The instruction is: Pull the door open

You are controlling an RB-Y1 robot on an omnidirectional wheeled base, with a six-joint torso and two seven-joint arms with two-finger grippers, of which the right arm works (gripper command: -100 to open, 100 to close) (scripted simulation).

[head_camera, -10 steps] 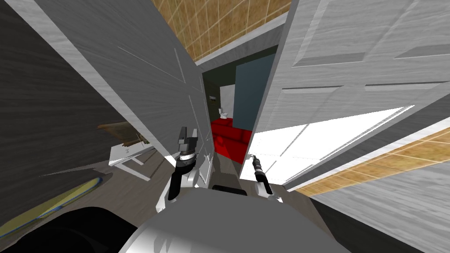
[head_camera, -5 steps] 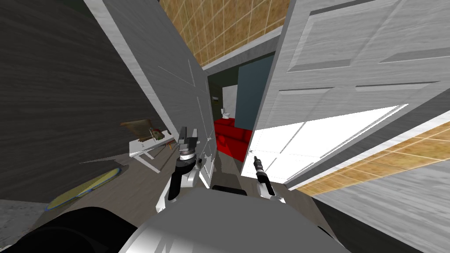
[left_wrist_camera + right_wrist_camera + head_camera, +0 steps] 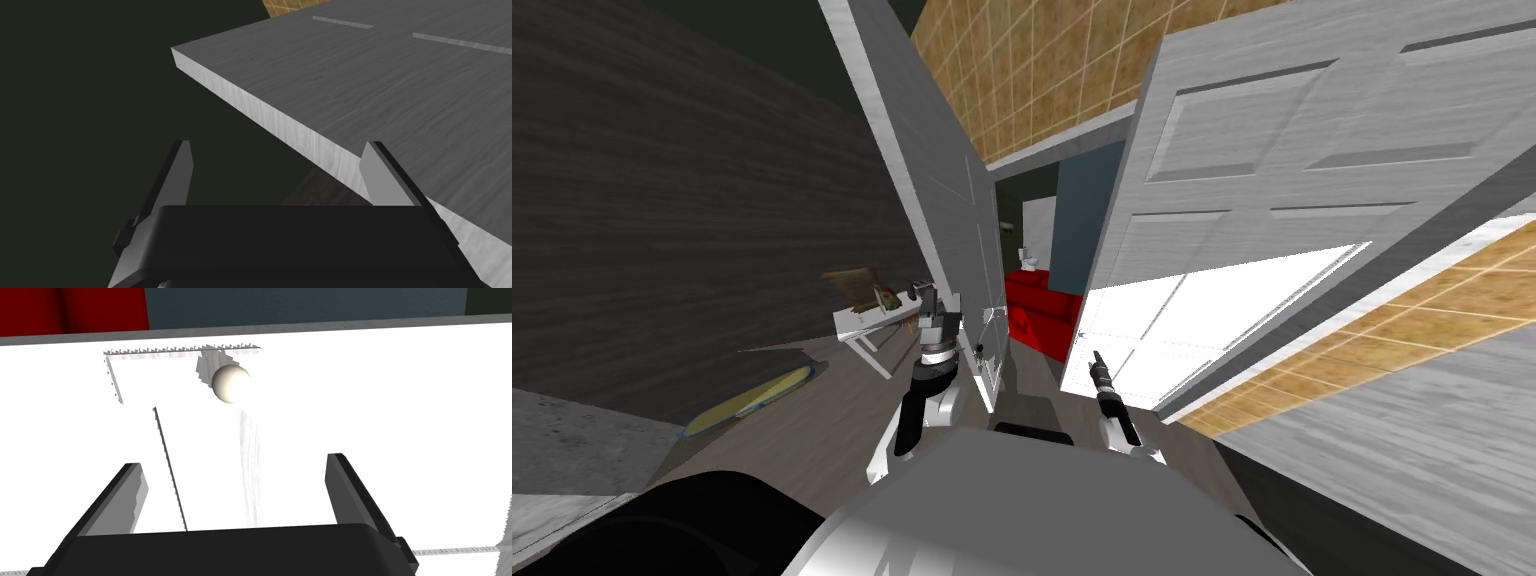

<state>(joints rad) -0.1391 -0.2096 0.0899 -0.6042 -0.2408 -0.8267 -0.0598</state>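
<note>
A white panelled door [image 3: 1272, 200] stands ajar on the right, its lower part brightly lit. In the right wrist view its face [image 3: 350, 398] carries a pale round knob [image 3: 231, 383]. My right gripper [image 3: 235, 473] is open, and the knob lies a little beyond its fingertips, untouched. In the head view this gripper [image 3: 1097, 358] points at the door's free edge. A grey door leaf [image 3: 942, 200] stands edge-on to the left. My left gripper [image 3: 932, 305] is open beside it, and the leaf's thick edge [image 3: 280, 125] runs past its fingers [image 3: 382, 175].
Through the gap between the two doors I see a red sofa [image 3: 1042, 305] and a small white fixture [image 3: 1028, 260]. A small white table [image 3: 862, 325] and a flat yellow-and-blue object [image 3: 752, 400] lie on the floor at the left, by a dark wall [image 3: 662, 200].
The whole head view has swung: the table and the grey leaf have slid to the right, so I have turned. Both arms keep their places before my chest.
</note>
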